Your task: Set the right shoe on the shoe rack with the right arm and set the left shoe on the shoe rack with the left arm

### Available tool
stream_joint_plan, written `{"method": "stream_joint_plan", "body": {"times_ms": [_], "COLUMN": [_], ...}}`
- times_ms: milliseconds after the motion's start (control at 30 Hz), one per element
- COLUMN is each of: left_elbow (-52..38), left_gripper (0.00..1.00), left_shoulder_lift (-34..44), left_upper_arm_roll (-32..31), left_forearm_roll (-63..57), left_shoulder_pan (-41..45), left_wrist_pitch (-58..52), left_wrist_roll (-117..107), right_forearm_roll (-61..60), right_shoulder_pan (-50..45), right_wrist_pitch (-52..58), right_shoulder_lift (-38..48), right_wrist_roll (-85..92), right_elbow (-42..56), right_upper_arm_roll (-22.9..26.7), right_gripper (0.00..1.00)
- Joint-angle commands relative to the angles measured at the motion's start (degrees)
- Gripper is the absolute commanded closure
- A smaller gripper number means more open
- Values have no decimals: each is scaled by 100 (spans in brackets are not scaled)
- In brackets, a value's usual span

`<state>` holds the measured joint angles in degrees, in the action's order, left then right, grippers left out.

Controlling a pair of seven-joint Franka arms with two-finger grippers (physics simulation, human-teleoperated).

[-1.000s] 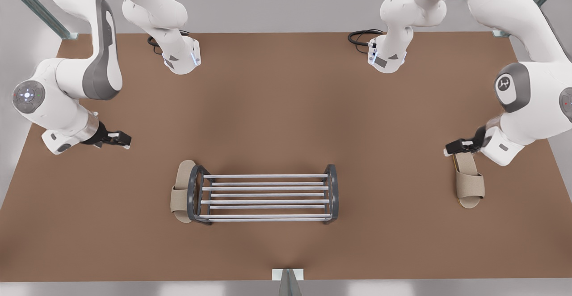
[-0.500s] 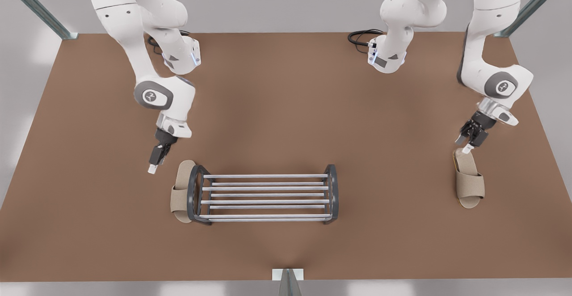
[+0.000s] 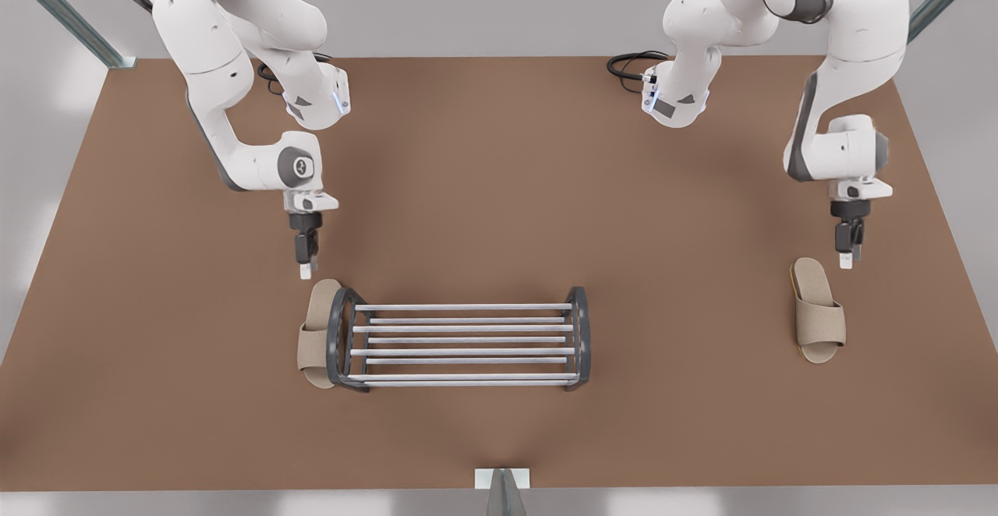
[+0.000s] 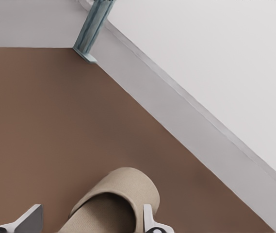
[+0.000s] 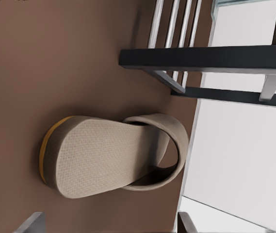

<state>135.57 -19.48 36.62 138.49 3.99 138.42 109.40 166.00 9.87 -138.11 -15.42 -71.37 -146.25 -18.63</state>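
The right tool (image 3: 304,268) hangs pointing down just behind the heel of the right shoe (image 3: 314,334), which lies flat on the desk (image 3: 499,189) tight against the end frame of the shoe rack (image 3: 460,342). Its 2 fingers (image 5: 31,222) are spread wide and released, probably so they can drop either side of the heel. The rack frame hard against this shoe leaves little room on that side, so a heel-end grasp looks the sensible choice.

The left tool (image 3: 846,259) hovers just behind the heel of the left shoe (image 3: 817,311), which sits alone well away from the rack and near the desk's edge. Its fingers (image 4: 150,221) are likewise apart, straddling the heel from above with nothing held. Neither shoe is lifted yet; both arms appear lined up for the descent.
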Motion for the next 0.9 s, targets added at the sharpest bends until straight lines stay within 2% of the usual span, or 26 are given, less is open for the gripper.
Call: {"method": "stream_joint_plan", "body": {"times_ms": [0, 167, 400, 533, 600, 867], "left_elbow": [-22, -118, -329, -356, -672, -1076], "left_gripper": [0, 0, 0, 0, 0, 0], "left_shoulder_lift": [-327, -565, -847, -996, -1233, -1488], "left_upper_arm_roll": [-32, -375, -507, -577, -630, -841], "left_forearm_roll": [697, 1022, 1057, 1066, 1066, 1101], "left_shoulder_pan": [-3, -3, -3, -12, -12, -3], "left_wrist_pitch": [-745, -887, -887, -887, -887, -861], "left_wrist_roll": [4283, 3202, 1382, 1259, 1039, 986], "right_forearm_roll": [696, 942, 1408, 1760, 1962, 1901], "right_shoulder_pan": [41, 67, 6, -38, -47, -486], "right_wrist_pitch": [557, 786, 821, 1023, 1032, 997], "right_shoulder_lift": [-119, -497, -744, -990, -1104, -1104], "right_wrist_roll": [-4807, -4789, -4728, -4649, -4307, -3674], "right_elbow": [79, 580, 1020, 1204, 1380, 1740], "right_upper_arm_roll": [0, 35, 97, 211, 246, 501], "right_gripper": [0, 0, 0, 1, 2, 3]}}
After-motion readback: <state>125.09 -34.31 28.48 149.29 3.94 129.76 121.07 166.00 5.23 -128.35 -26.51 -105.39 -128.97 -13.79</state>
